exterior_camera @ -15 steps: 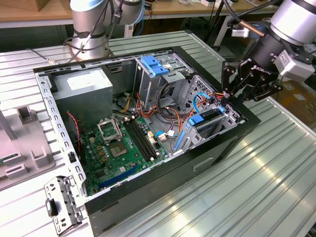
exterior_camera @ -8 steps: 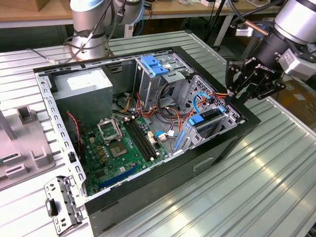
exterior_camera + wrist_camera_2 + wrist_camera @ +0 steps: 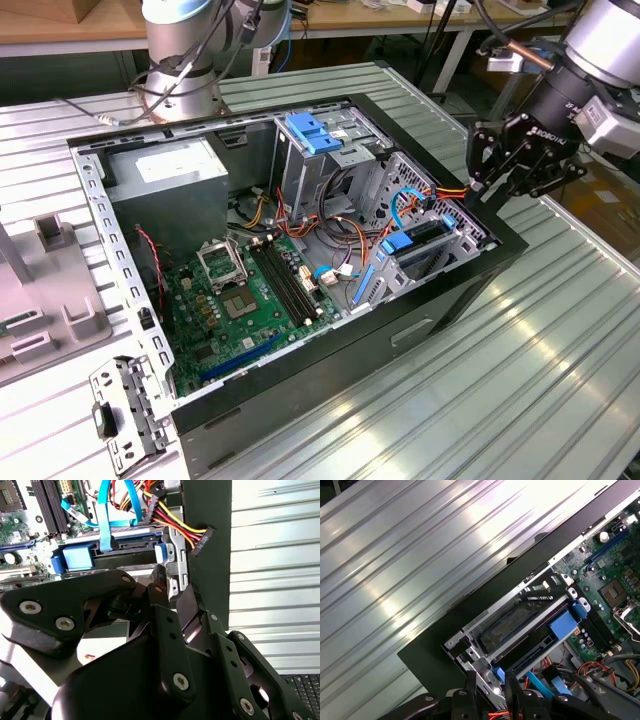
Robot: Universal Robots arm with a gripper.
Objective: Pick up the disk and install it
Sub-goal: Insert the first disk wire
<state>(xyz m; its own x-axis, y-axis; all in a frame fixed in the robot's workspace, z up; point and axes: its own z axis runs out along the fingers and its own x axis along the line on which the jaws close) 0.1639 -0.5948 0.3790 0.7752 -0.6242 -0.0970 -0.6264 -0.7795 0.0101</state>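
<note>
Though its label is hidden from every camera, the disk [image 3: 422, 235] appears to lie flat in the lower bay of the drive cage [image 3: 445, 222], at the corner of the computer case [image 3: 300, 400] on the exterior view's right. In the second wrist view its dark end [image 3: 127, 560] sits between blue carrier rails [image 3: 75, 557], and a blue data cable [image 3: 105, 515] runs down to it. It looks seated or very nearly so, though the frames do not show whether the rails have latched.

The claw [image 3: 492, 185] hangs just above the case's rim, beside the cage. It is released: in the first wrist view its two fingers [image 3: 470, 685] stand parted, with bare cage metal between them and nothing gripped. It touches neither the disk nor the cage.

Judged from this, the work is at the seating end of the installation, and care matters more than force. Any push should act squarely on the carrier's end and along the bay, so that the rails slide evenly and do not jam on one side. A bundle of red, yellow and black power leads [image 3: 170, 522] crosses just beside the bay's mouth, near the fingers, and the data cable is close too. The claw should keep a straight, slow line so that no finger hooks a wire or knocks the rim. The motherboard [image 3: 240, 290] lies well apart, and the ribbed tabletop [image 3: 560, 350] carries the case.
</note>
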